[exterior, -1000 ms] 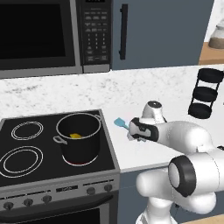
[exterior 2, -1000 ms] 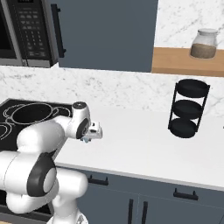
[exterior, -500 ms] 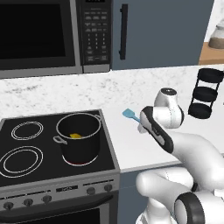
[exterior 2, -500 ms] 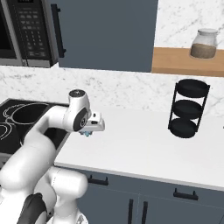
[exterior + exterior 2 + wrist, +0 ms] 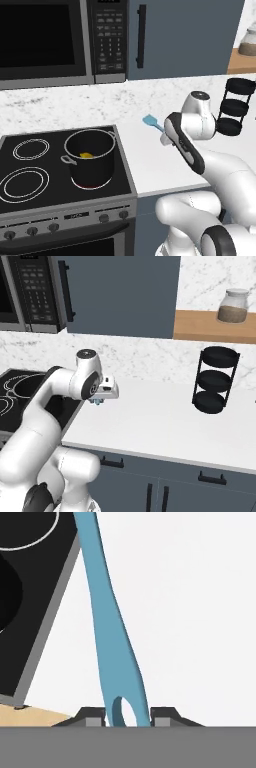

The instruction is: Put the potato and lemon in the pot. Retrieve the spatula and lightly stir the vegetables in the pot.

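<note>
While the arm bent low over the counter (image 5: pixel 150 170), the gripper (image 5: pixel 127 716) was clamped on 1 spatula (image 5: pixel 152 123) by its handle end, blade raised just right of the stove (image 5: pixel 30 200). Farther left, 1 pot (image 5: pixel 91 156) held 1 lemon (image 5: pixel 86 155).

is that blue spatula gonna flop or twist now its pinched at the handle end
The spatula looks thin and moulded, so probably stiff and light. The gripper pinches only its looped handle end, so the long blade side may swing or pivot. Its smooth, narrow handle could slip.
</note>
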